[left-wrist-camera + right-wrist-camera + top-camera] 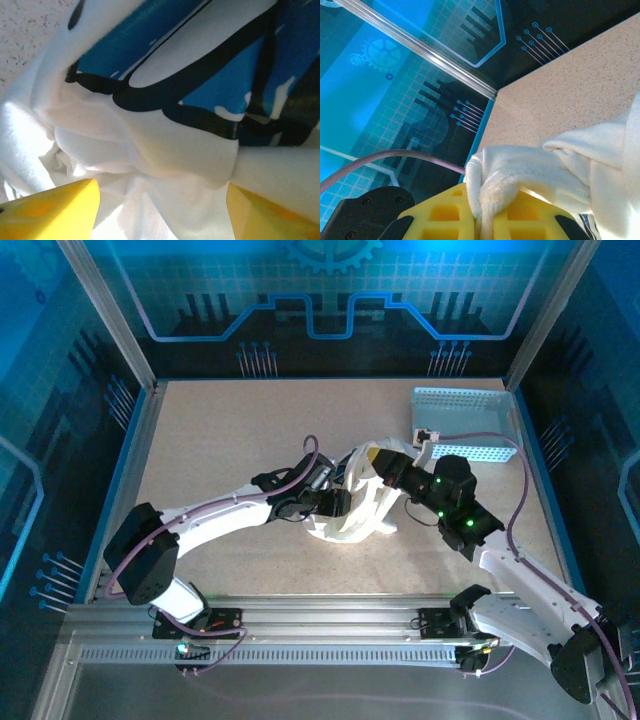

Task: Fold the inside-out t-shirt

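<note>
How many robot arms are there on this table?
2. The left arm reaches from the near-left corner to the white t-shirt at mid-table; the right arm reaches in from the near-right, its end effector pinching the cloth.

The white inside-out t-shirt [358,515] lies bunched at the middle of the worktop [220,440]. The left claw [338,503] is at its left side, the right claw [377,458] at its far edge; a perforated basket [465,425] stands far right

The t-shirt [345,528] is soft matt white cloth, fuzzy at its edge. The fingers [50,212] are smooth yellow plastic. The table [230,440] is matt and speckled. The basket [465,405] is perforated plastic. The rail [320,612] is ribbed bare metal.
</note>
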You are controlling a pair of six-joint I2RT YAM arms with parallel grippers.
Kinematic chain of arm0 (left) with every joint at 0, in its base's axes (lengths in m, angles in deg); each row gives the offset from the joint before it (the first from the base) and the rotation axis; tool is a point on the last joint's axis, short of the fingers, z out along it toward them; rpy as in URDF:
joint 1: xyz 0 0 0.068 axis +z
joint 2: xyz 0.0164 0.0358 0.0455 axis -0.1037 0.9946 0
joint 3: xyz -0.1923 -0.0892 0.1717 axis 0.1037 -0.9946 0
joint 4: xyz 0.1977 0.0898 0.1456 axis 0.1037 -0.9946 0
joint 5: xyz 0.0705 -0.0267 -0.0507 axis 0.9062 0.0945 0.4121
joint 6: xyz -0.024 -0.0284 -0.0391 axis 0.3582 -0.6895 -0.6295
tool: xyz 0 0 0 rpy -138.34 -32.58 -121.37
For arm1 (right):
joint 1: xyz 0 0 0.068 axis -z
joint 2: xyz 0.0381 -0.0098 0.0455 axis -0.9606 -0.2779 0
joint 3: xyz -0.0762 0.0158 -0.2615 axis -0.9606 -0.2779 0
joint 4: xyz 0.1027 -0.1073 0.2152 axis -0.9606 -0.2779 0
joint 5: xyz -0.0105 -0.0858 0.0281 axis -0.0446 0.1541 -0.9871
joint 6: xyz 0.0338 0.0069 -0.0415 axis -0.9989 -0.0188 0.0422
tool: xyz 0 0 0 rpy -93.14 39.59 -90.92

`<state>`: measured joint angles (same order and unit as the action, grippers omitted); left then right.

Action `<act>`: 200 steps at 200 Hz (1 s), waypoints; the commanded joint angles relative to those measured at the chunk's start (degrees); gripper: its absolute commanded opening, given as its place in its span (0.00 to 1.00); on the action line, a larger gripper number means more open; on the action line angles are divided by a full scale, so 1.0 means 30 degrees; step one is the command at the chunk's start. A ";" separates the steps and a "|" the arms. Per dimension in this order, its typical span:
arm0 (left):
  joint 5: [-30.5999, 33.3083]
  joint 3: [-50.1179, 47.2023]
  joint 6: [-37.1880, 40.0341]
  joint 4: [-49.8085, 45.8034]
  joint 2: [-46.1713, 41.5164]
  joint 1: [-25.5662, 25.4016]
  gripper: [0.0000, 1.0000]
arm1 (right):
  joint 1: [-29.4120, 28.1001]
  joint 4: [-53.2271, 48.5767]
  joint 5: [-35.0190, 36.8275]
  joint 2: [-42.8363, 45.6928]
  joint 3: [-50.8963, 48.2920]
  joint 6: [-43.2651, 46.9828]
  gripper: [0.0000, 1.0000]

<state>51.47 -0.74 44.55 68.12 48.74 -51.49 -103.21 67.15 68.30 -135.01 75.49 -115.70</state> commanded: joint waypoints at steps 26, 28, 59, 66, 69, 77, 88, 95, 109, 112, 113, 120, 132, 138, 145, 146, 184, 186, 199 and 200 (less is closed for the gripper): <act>-0.0451 0.0540 -0.1005 0.1894 0.1750 0.0171 0.65 | -0.0355 0.1484 0.0043 0.0643 -0.0045 -0.0674 0.00; -0.0387 0.0613 -0.1048 0.1844 0.1831 0.0177 0.65 | -0.0356 0.1484 0.0044 0.0648 -0.0046 -0.0674 0.00; -0.0124 0.0738 -0.1472 0.2120 0.2194 0.0683 0.42 | -0.0381 0.0902 0.0397 0.0948 -0.0075 -0.0430 0.00; 0.0144 0.0666 -0.1502 0.1975 0.2035 0.0787 0.34 | -0.0374 0.0444 0.0600 0.1049 -0.0074 -0.0289 0.00; 0.0250 0.0612 -0.1509 0.1935 0.1940 0.0860 0.30 | -0.0369 0.0197 0.0706 0.1114 -0.0068 -0.0205 0.00; 0.0476 0.0355 -0.1504 0.1843 0.1574 0.1031 0.21 | -0.0287 -0.0519 0.1024 0.1220 0.0036 -0.0031 0.00; 0.0529 -0.0160 -0.1474 0.1721 0.0690 0.1319 0.08 | -0.0091 -0.1800 0.1722 0.1365 0.0337 0.0409 0.00; 0.0394 -0.0557 -0.1346 0.1721 -0.0148 0.1484 0.02 | 0.0149 -0.2926 0.2245 0.1437 0.0629 0.0846 0.00; 0.0345 -0.1610 -0.0904 0.1748 -0.2316 0.1735 0.00 | 0.0879 -0.5525 0.3557 0.1362 0.1335 0.1456 0.00; 0.0308 -0.1811 -0.0779 0.1750 -0.2834 0.1769 0.00 | 0.1128 -0.5845 0.3610 0.1296 0.1452 0.1599 0.00; 0.0318 -0.1857 -0.0730 0.1750 -0.3002 0.1795 0.00 | 0.1192 -0.5959 0.3585 0.1251 0.1479 0.1634 0.00; 0.0217 -0.2392 -0.0478 0.1702 -0.4305 0.1992 0.00 | 0.1810 -0.6283 0.3330 0.0953 0.1640 0.1992 0.00; -0.0418 -0.3118 -0.0318 0.1706 -0.6564 0.2855 0.00 | 0.2662 -0.6744 0.2688 0.0302 0.1889 0.2308 0.00; -0.1253 -0.3541 -0.0448 0.1918 -0.7625 0.3684 0.00 | 0.2993 -0.6840 0.2223 -0.0081 0.1994 0.2410 0.00; -0.2636 -0.3902 -0.0799 0.2299 -0.8667 0.4944 0.00 | 0.3169 -0.6873 0.1902 -0.0544 0.2154 0.2593 0.00; -0.2912 -0.3971 -0.0858 0.2361 -0.8805 0.5169 0.00 | 0.3165 -0.6898 0.1866 -0.0606 0.2211 0.2629 0.00; -0.7976 -0.3981 -0.1874 0.3097 -1.0932 1.0716 0.00 | 0.4090 -0.9793 0.2266 -0.2103 0.3903 0.3377 0.00; -0.8062 -0.3960 -0.1903 0.3105 -1.0934 1.0914 0.00 | 0.4293 -0.9934 0.2233 -0.2104 0.3922 0.3305 0.00; -0.9411 -0.4034 -0.2679 0.3647 -1.0729 1.2126 0.00 | 0.5742 -0.9609 0.1053 -0.1884 0.3501 0.2949 0.00; -0.9566 -0.4052 -0.2764 0.3738 -1.0715 1.2217 0.00 | 0.5843 -0.9497 0.0914 -0.1847 0.3471 0.2939 0.00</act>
<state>31.93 -11.99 40.07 76.36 16.50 -20.43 -93.27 43.02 70.31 -141.61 84.62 -107.57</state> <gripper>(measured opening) 0.060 0.117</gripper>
